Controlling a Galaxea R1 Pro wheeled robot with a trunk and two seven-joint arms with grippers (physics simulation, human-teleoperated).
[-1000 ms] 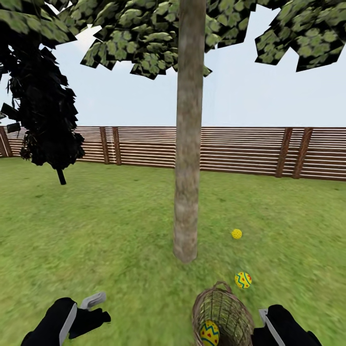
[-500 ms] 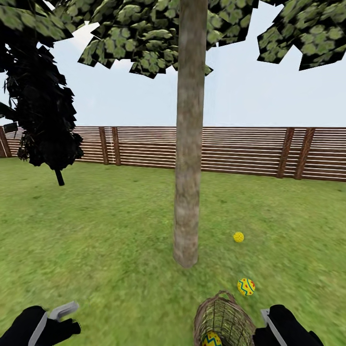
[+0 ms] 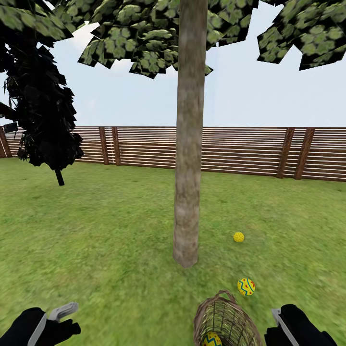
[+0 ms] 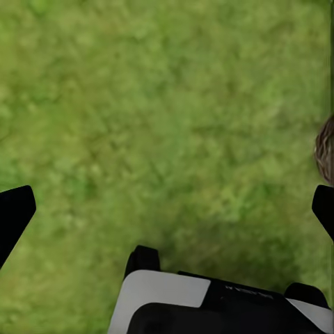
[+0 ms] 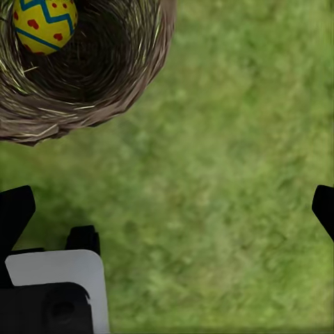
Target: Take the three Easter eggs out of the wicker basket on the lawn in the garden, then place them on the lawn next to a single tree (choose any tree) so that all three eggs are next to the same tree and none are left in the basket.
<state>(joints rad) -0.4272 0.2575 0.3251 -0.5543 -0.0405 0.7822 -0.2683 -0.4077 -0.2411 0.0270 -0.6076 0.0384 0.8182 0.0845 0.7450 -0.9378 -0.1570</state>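
Note:
The tree [image 3: 186,192] rises with its pale trunk from the lawn [image 3: 105,250] straight ahead. Two yellow Easter eggs lie on the grass right of the trunk: the farther egg [image 3: 238,237] and the nearer egg [image 3: 246,287]. The wicker basket [image 3: 225,319] rests at the bottom of the head view, with the third egg [image 3: 210,339] inside it; the right wrist view also shows the basket [image 5: 104,76] and this egg [image 5: 43,24]. My right gripper [image 5: 167,209] hangs open over grass beside the basket. My left gripper [image 4: 167,212] is open above bare grass, with the basket's edge [image 4: 325,149] to one side.
A brown slat fence [image 3: 240,151] closes the garden behind the tree. A small all-black tree [image 3: 43,115] stands at the far left. Open grass spreads to the left of the trunk and beyond the eggs.
The view has shifted slightly, so the basket sits lower in the picture. My left gripper has drawn back toward the lower left, and my right gripper has moved a little rightward away from the basket.

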